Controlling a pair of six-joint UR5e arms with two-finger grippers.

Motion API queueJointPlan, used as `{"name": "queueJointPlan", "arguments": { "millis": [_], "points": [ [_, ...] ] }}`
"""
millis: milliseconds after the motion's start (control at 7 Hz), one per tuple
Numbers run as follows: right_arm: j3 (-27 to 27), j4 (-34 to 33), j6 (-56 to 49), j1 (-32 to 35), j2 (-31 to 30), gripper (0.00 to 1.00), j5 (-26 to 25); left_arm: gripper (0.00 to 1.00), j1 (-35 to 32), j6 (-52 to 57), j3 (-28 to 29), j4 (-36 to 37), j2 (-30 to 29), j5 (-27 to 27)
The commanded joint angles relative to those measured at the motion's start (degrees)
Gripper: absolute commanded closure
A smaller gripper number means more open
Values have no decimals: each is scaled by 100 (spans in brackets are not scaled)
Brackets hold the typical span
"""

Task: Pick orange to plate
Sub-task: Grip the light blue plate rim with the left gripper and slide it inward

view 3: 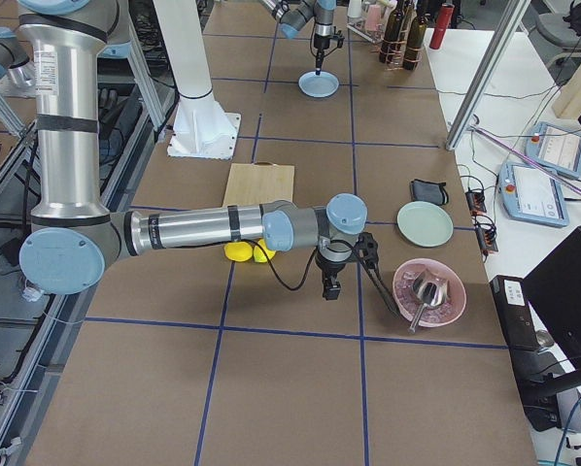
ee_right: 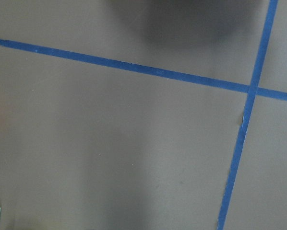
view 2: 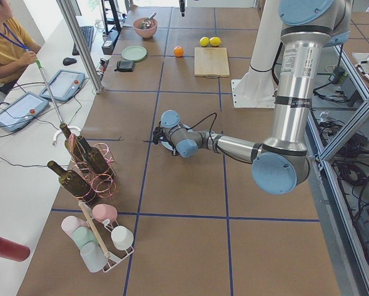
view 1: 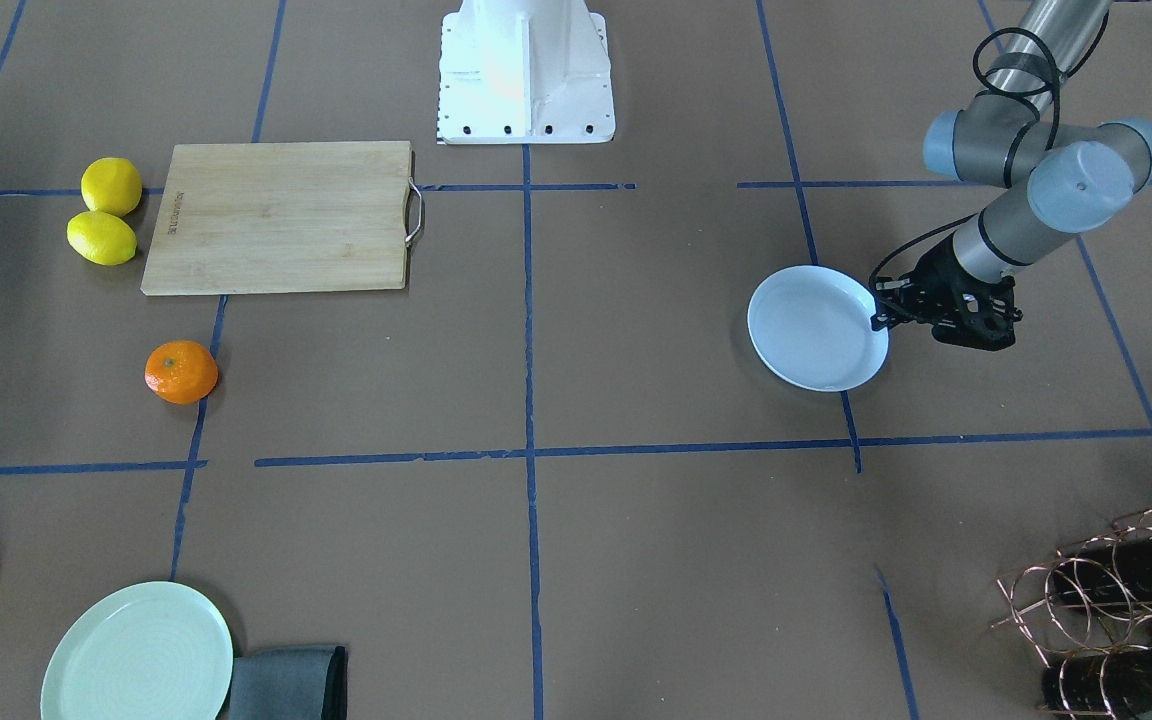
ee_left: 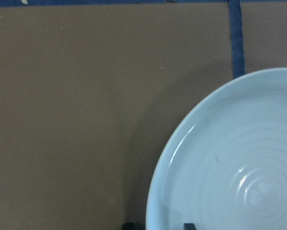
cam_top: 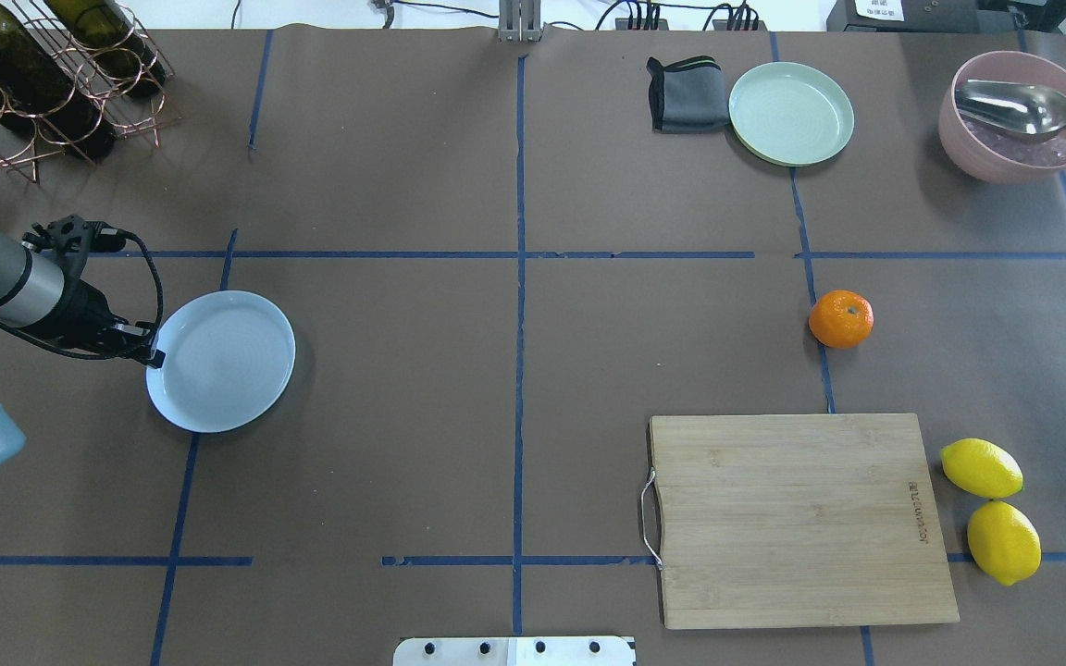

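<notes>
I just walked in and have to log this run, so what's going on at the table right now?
The left gripper is at the rim of the white plate. Its jaws sit astride the edge and are closing on it. The orange lies alone on the table, far across from the plate and near a wooden cutting board. The right gripper hangs above bare table, and it is open. Nothing is on the plate yet.

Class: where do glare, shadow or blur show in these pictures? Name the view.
Front-facing view: the white robot base is washed out. Left wrist view: the plate shows bright glints, with a soft shadow on its left. Right wrist view: a blurred dark shadow along the top.
</notes>
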Motion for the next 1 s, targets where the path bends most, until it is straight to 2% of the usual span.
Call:
{"name": "queueJointPlan", "arguments": {
  "millis": [0,143,286,571,857],
  "points": [
    [32,2,19,-37,47,0,14,100,1,-308,-573,0,-24,-39],
    [41,-6,19,-37,39,0,49,100,1,-972,-760,0,-355,-39],
    [50,11,10,-37,38,0,67,100,10,-1892,-622,8,-1080,-30],
    [93,3,10,-81,38,0,75,100,1155,-3215,-245,35,-2103,57],
    [120,3,45,-159,30,0,67,100,1546,-3431,492,35,-2843,819]
  ]
}}
